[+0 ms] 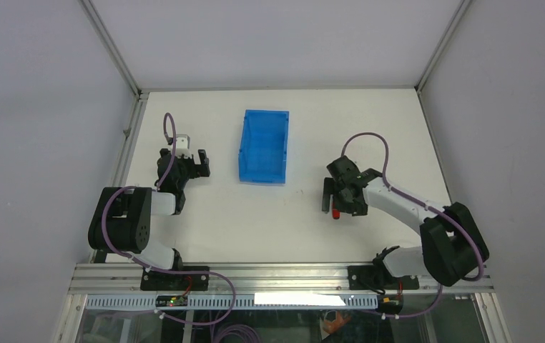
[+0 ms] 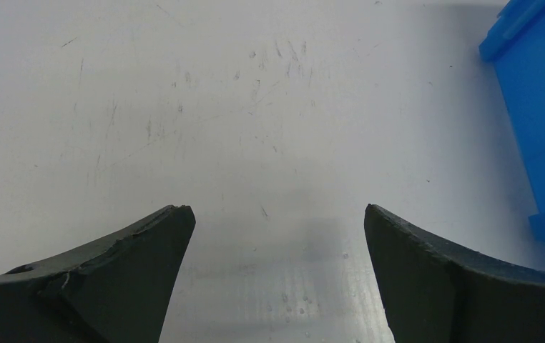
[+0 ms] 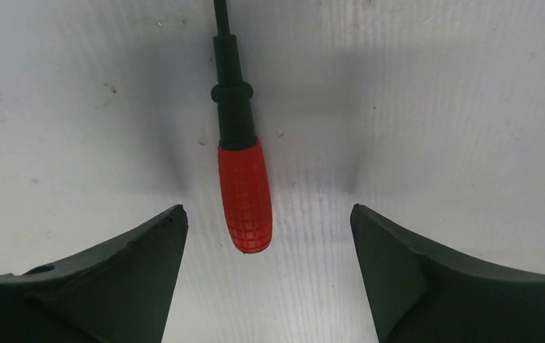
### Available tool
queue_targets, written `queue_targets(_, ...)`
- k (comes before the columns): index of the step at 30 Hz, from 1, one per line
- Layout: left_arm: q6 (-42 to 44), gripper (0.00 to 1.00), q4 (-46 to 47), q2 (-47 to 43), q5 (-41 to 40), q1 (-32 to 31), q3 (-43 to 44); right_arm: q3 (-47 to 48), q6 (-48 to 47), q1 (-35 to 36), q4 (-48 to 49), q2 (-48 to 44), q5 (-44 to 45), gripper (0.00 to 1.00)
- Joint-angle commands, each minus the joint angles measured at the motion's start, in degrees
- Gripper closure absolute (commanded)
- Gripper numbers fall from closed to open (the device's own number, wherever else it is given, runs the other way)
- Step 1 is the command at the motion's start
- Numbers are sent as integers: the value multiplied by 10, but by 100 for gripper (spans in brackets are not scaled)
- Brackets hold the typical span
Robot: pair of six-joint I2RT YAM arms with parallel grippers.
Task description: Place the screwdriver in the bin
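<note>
Low over the white table, right pincer spread wide and clamped on nothing. Two dark matte fingers, curved and tapering to blunt tips, one at each side. Between those tips, touching neither and a little nearer the left one: the butt of the screwdriver, lying flat on the table. Short red handle, rounded at the end, moulded with a grid of small squares. Ahead of it a black collar with a raised ring, then a thin black shaft running straight away from the pincer and out past the top of the wrist view. Soft shadows on the matte, faintly scuffed surface to either side.

Well off to this pincer's left and somewhat farther out: the bin, bright blue plastic, rectangular, open-topped, tall-walled. Screwdriver outside it, well apart from it.

Beyond the bin, left pincer likewise parted and gripping nothing, over scratched white table, with a blue wall of the bin near its right side.
</note>
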Motion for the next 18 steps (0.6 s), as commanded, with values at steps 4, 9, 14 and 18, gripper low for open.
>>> queue_targets(4,-11,1,16,-16,5,-5,0,-11,43,1,53,60,2,45)
queue_targets(9,-11,1,16,-16,4,-5,0,45,31,1,-8,41,57,100)
queue_targets(14,-11,1,16,-16,5,-5,0,135,10,-2,-98,0,111,100)
queue_targets(18,-11,1,16,-16,5,-5,0,231,-5,-3,-157,-8,107,100)
